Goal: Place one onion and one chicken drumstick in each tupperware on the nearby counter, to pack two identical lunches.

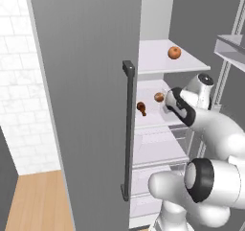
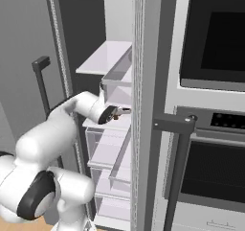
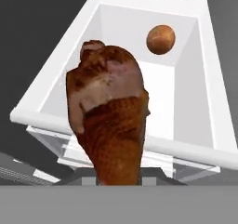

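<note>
Gripper (image 3: 118,173) was clamped on the chicken drumstick (image 3: 109,114). In the hand view the thin end ran down between the fingertips (image 3: 149,173) and the thick end stood up toward the camera. Gripping the narrow end made sense, since the jaws had little width to span. My read: grasp made, lift-out from the fridge (image 1: 158,139) next.

Where things were:
- Arm reached into the open fridge at the middle shelf (image 1: 155,122); gripper (image 1: 165,104) was just over it.
- One onion (image 1: 174,52) sat on the upper shelf (image 1: 158,62), well apart from the gripper.
- A second onion (image 1: 159,97) sat on the middle shelf, just beside the gripper and untouched.
- The hand view showed an onion (image 3: 160,39) beyond the drumstick on a white walled shelf (image 3: 111,7). Probably the second one, but I couldn't confirm.

Hard to make out:
- The left base view had a drumstick shape (image 1: 141,107) left of the gripper. It lay apart from the gripper, so that was not the held piece but the other one.
- In the right base view the gripper (image 2: 119,112) was half hidden by the edge of the fridge door (image 2: 143,105), with only a dark reddish bit at its tip.
- The finger contact was covered by the meat, so I couldn't judge how deep the grip was.
- The held drumstick blocked most of the shelf floor in the hand view, and anything behind it was hidden.

Risk, as I judged it: a thick end swinging from a narrow-end grip could clip the shelf lip on the way out.
</note>
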Controlling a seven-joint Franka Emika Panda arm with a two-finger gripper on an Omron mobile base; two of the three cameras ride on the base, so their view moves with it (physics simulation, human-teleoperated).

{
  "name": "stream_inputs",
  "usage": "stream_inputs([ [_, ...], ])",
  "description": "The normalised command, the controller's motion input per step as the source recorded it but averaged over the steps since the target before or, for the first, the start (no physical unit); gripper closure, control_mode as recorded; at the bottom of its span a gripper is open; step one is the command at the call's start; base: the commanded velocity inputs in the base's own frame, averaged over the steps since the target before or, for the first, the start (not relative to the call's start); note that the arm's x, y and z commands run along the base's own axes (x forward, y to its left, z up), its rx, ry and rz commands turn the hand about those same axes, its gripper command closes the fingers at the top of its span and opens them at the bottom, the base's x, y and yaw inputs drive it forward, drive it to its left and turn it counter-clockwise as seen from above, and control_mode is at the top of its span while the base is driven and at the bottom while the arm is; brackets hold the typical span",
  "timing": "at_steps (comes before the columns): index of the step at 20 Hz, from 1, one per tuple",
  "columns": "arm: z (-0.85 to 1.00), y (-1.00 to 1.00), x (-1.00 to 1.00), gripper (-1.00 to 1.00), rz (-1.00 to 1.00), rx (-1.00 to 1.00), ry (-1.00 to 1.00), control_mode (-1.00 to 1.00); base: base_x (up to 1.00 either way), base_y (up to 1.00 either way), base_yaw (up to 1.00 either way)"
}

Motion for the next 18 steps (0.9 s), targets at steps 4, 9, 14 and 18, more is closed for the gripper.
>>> stream_inputs([
  [4,1.0,0.13,-1.0,1.0,0.0,0.0,0.04,-1.0,0.0,0.0,0.0],
  [9,0.88,0.35,-1.0,1.0,-0.03,0.0,0.12,-1.0,0.0,0.0,0.0],
  [14,0.21,0.25,-1.0,1.0,-0.01,0.0,0.07,-1.0,0.0,0.0,0.0],
  [18,-0.04,0.0,-0.94,1.0,-0.03,0.02,0.0,-1.0,0.0,0.0,0.0],
])
